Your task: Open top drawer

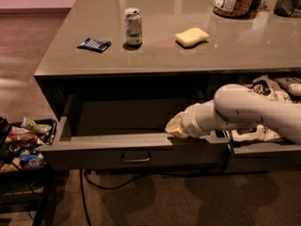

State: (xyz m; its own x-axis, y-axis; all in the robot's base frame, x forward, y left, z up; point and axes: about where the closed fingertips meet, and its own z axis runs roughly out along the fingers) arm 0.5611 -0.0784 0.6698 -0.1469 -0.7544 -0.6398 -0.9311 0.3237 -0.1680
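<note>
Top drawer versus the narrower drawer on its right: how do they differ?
The top drawer is wide; the narrower drawer spans far less. The top drawer shows no contents; the narrower drawer holds snack bags. The end effector sits at the top drawer's front rim, not the narrower drawer's. Both are dark and pulled out.

The top drawer is dull, dark painted metal with a small shiny metal handle, and the counter top above it is smooth and glossy, with light shining on it. The can is shiny metal, and the yellow sponge is matt. The gripper, at the drawer's front edge, may be yellowish rubber or plastic, on a smooth white plastic arm.
</note>
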